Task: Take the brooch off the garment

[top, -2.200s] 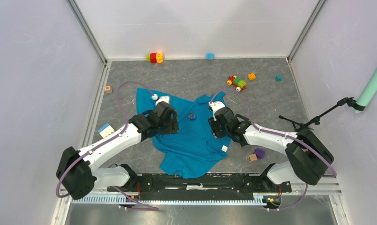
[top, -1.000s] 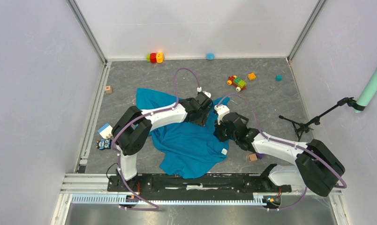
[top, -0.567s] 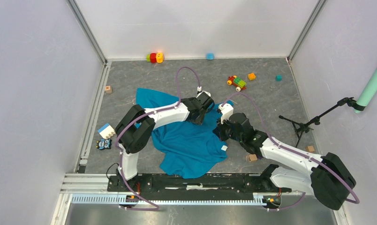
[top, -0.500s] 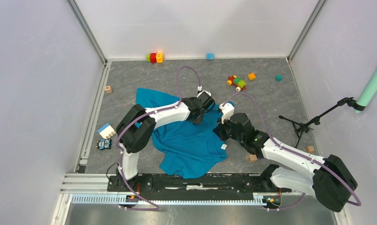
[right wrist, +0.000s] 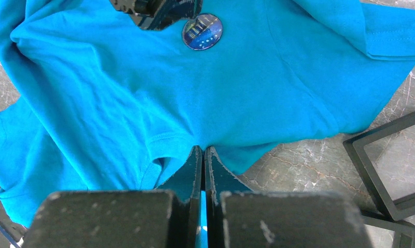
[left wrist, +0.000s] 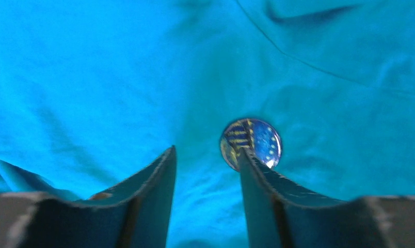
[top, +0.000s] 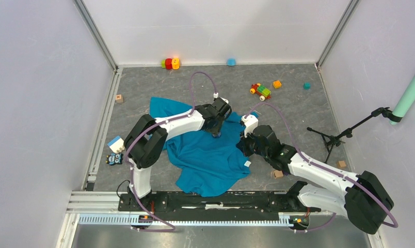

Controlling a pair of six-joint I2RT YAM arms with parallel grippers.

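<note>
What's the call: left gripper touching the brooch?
Cannot tell. Left wrist view: one fingertip of the left gripper overlaps the brooch rim, but pressing or hovering is unclear.

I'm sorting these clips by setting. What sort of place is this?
Probably a robot lab test cell: white panel walls box in a grey tabletop, a toy car and blocks lie scattered, and a teal shirt bearing a brooch is spread out.
</note>
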